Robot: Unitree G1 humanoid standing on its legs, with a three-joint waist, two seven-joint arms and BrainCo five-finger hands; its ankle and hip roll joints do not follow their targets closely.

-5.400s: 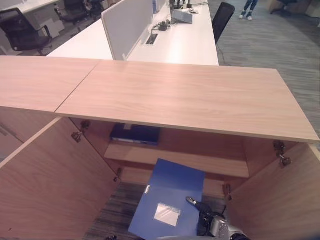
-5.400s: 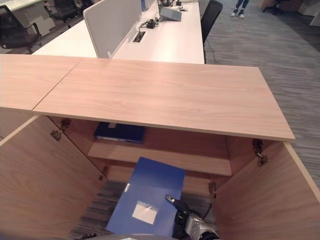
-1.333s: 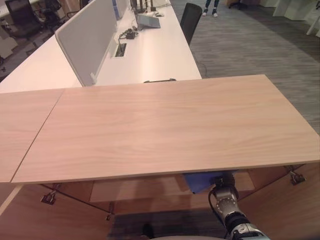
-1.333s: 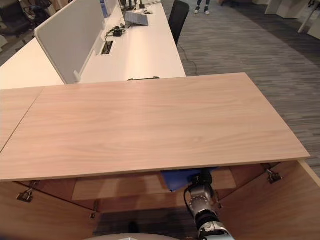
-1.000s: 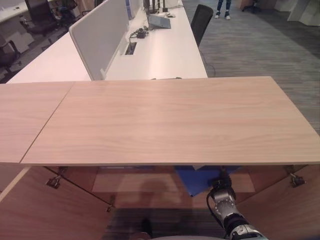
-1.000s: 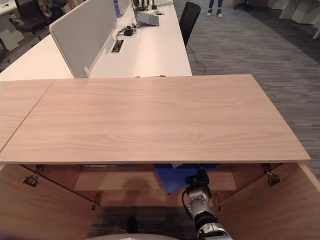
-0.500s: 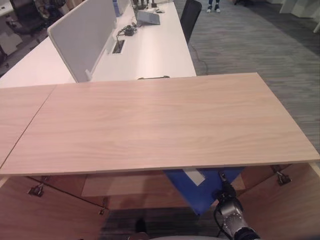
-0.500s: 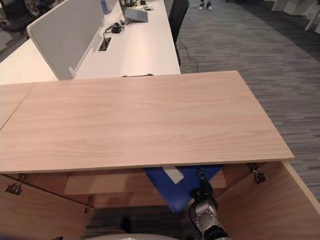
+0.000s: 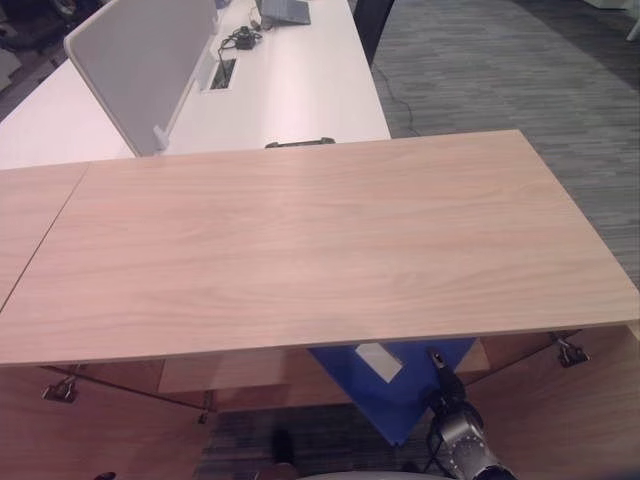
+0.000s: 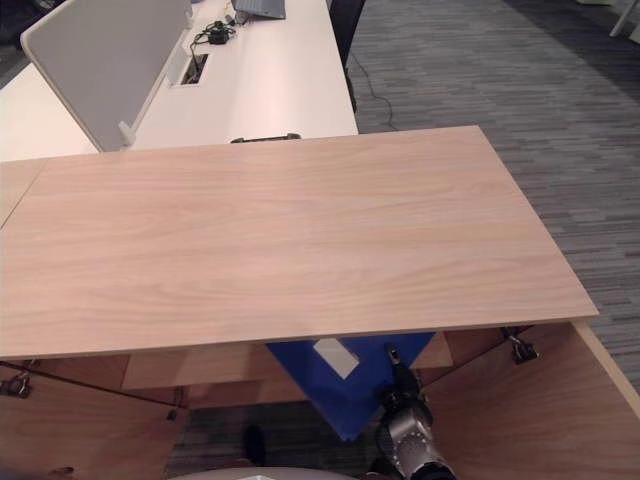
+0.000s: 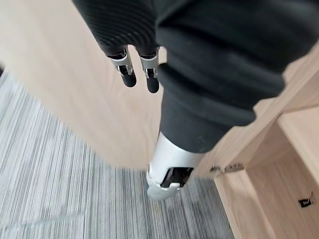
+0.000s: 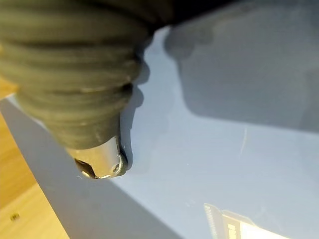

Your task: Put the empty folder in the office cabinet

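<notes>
R hand (image 9: 447, 392) on blue folder (image 10: 335, 392), white label (image 10: 336, 357) unreadable; fingers nearly shut.

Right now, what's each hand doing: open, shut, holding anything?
Left hand: fingers straight, open, holding nothing.
Right hand: against the blue folder under the cabinet top; fingers nearly shut, holding it.
</notes>
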